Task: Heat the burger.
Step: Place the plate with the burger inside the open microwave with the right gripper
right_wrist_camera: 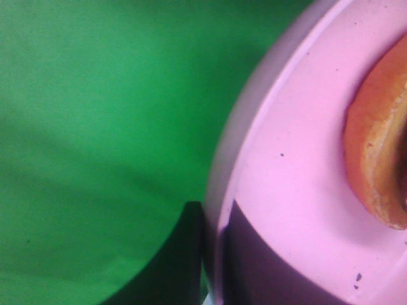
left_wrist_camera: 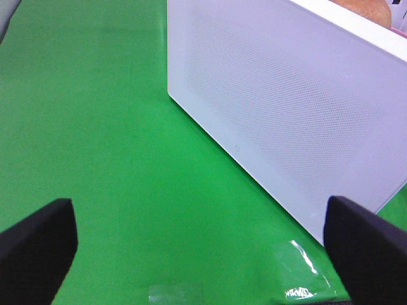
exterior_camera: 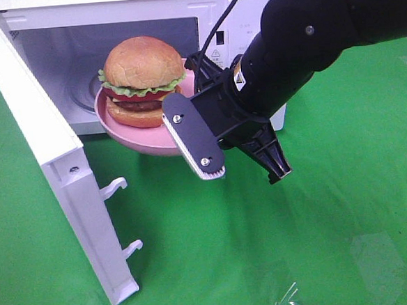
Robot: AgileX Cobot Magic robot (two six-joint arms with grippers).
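Right end effector (right_wrist_camera: 212,257) tight on plate (right_wrist_camera: 286,165)

Place: a robot laboratory, arranged as a small kitchen scene.
Worktop: one plain, bright green cloth (exterior_camera: 280,245) covers the whole worktop, as on a test stand.
Appliance: a white microwave oven (exterior_camera: 109,9) stands directly on this cloth, with its door (exterior_camera: 61,162) swung open.
Robot: a black robot arm (exterior_camera: 307,40) holds a pink plate (exterior_camera: 129,133) by the rim at the oven's opening, and the burger (exterior_camera: 142,76) sits on it.
Marks: pieces of clear tape (left_wrist_camera: 302,260) are stuck on the cloth.
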